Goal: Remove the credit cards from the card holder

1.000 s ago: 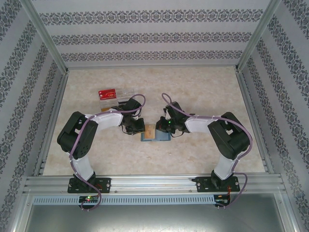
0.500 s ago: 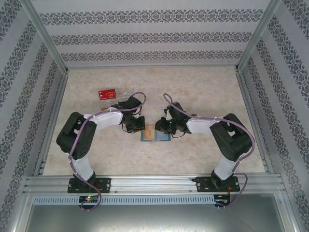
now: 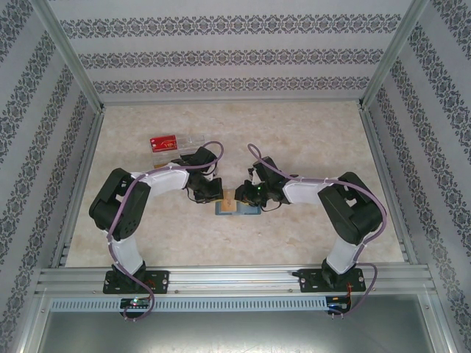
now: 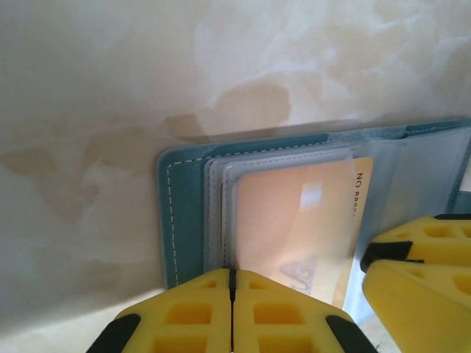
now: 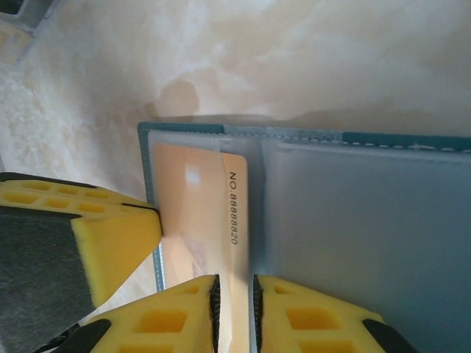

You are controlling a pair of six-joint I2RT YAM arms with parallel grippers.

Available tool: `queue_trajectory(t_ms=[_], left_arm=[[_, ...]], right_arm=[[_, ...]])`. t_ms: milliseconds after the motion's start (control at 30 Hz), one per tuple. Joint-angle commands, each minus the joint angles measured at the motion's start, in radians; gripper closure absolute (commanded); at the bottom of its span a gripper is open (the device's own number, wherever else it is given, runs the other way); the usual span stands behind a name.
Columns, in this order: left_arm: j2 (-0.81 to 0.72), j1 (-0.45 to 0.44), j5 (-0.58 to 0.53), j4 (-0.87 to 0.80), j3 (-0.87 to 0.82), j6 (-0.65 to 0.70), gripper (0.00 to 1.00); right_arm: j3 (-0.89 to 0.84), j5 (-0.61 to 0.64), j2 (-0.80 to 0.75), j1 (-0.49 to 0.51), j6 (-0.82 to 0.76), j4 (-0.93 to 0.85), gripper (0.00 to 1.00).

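As it did a second ago, the card holder [image 3: 239,210] lies open midway between the tabletop's [image 3: 309,132] side edges, and both arms have hardly shifted. From the left wrist, the left claw [image 4: 232,312] has its fingers pressed together at the holder's edge, beside a credit card [image 4: 294,213]. From the right wrist, the right claw [image 5: 234,309] stands slightly apart over that card.

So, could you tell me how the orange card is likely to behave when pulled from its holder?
The credit card looks thin, flat and glossy: probably stiff, light, slippery. A clear sleeve covers it, so it may drag. The card holder looks thin, so it could slide along.
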Motion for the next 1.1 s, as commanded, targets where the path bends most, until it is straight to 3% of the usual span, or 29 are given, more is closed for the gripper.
queue_trajectory(t_ms=[0, 567, 800, 1067], left_arm=[[0.042, -0.01, -0.016, -0.014, -0.002, 0.0, 0.93], [0.06, -0.011, -0.01, 0.001, -0.031, -0.006, 0.93], [0.061, -0.023, 0.009, 0.024, -0.041, -0.008, 0.91], [0.039, -0.031, -0.046, -0.005, -0.039, 0.004, 0.89]], right_arm=[[0.018, -0.011, 0.021, 0.014, 0.008, -0.02, 0.78], [0.039, -0.045, 0.072, 0.02, 0.001, 0.007, 0.82], [0.039, -0.089, 0.054, 0.02, -0.018, 0.059, 0.91], [0.012, -0.077, -0.002, 0.006, -0.029, 0.064, 1.0]])
